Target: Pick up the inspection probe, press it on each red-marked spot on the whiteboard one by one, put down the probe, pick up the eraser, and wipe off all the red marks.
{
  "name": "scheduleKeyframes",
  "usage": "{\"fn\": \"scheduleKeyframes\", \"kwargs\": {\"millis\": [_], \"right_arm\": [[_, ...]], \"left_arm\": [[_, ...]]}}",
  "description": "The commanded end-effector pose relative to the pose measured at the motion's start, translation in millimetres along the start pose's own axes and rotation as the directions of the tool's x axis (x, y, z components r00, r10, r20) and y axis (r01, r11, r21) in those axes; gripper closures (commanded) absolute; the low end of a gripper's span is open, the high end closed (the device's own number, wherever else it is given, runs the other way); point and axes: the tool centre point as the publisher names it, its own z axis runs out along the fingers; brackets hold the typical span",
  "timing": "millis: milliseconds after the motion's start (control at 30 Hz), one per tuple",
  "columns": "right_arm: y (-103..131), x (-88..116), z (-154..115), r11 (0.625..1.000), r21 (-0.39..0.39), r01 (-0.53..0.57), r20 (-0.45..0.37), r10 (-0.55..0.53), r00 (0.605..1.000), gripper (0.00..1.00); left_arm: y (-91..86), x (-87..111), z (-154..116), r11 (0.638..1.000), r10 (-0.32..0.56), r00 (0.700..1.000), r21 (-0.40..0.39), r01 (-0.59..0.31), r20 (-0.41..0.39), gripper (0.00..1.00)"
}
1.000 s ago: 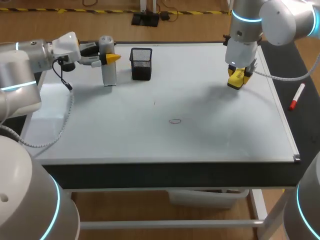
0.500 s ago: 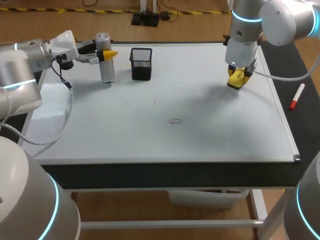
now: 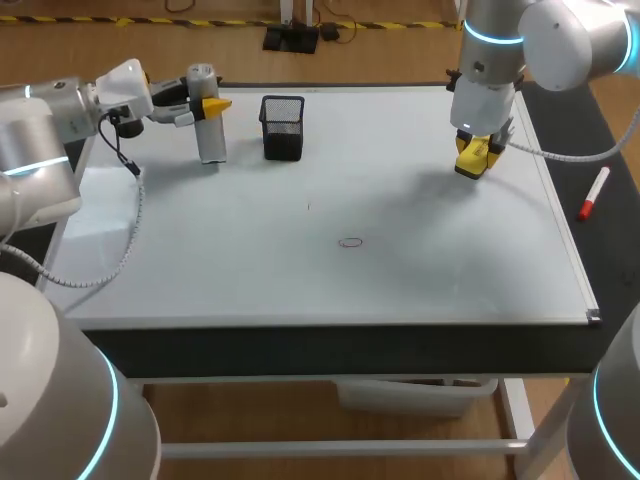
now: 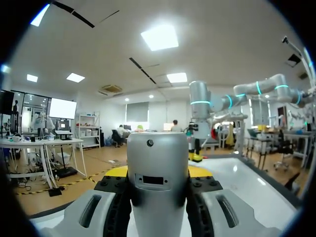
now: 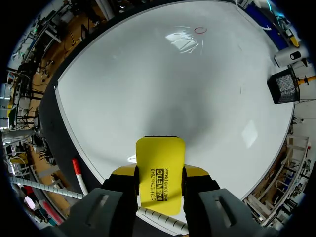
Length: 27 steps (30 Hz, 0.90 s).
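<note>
Probe (image 3: 208,135) upright just left of cup (image 3: 283,127), my left gripper (image 3: 210,103) clamped on its upper part | eraser (image 3: 471,163) pinched in my right gripper (image 3: 479,150), well right of cup | red mark (image 3: 350,242) on whiteboard (image 3: 430,285), nearer me than cup

A dark-edged table (image 3: 330,350) stands on a white frame (image 3: 330,447).
</note>
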Motion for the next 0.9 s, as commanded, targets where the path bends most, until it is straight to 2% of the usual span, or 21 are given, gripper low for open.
{"fn": "scheduleKeyframes", "kwargs": {"millis": [33,367,667,900], "right_arm": [[1,-1,-1,1.0,0.004,0.006,-0.002,-0.006,1.0,1.0],[48,-18,-12,0.996,0.023,0.083,0.016,-0.083,0.996,1.0],[106,-39,-24,0.984,0.039,0.173,0.02,-0.174,0.984,1.0],[156,-60,-21,0.969,0.022,0.244,0.017,-0.245,0.969,1.0]], "left_arm": [[-0.6,0.0,0,1.0,0.001,1.0,0.001,-0.001,0.001,1.0],[-0.6,0.0,0,1.0,0.001,1.0,0.001,-0.001,0.001,1.0],[-0.6,0.0,0,1.0,0.001,1.0,0.001,-0.001,0.001,1.0],[-0.6,0.0,0,1.0,0.001,1.0,0.001,-0.001,0.001,1.0]]}}
